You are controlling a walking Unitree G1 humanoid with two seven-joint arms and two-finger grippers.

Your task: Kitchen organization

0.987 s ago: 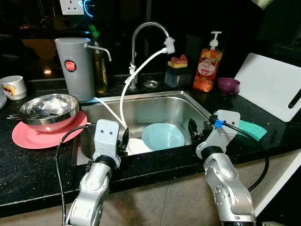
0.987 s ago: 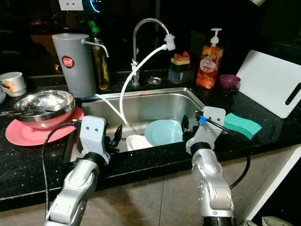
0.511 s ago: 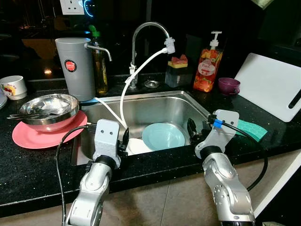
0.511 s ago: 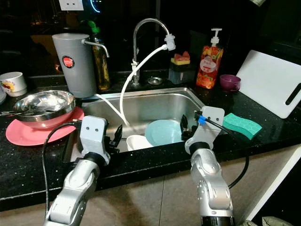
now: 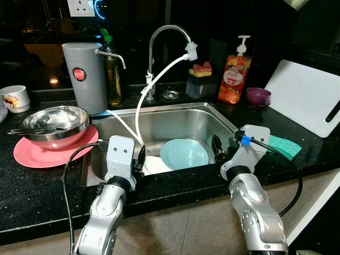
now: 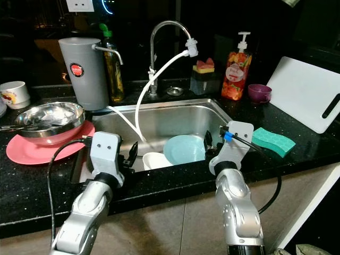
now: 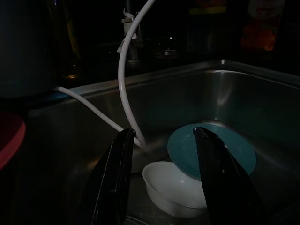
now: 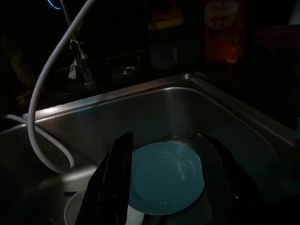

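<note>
Little is being changed over the last second — both grippers, left (image 7: 164, 180) and right (image 8: 165, 185), are being held open over the sink (image 5: 159, 114); plate (image 5: 184, 154) and bowl (image 7: 171, 187) not yet being gripped.

the sink (image 5: 175, 123) is brushed stainless steel with a dull sheen, and the tap (image 5: 162, 37) is polished metal. the surface (image 5: 42, 186) looks like glossy black speckled stone. a shiny steel bowl (image 5: 53, 123) sits on a smooth pink plate (image 5: 37, 155). the teal plate (image 5: 184, 154) looks glazed, and the green sponge (image 5: 284, 146) is matt and textured.
</note>
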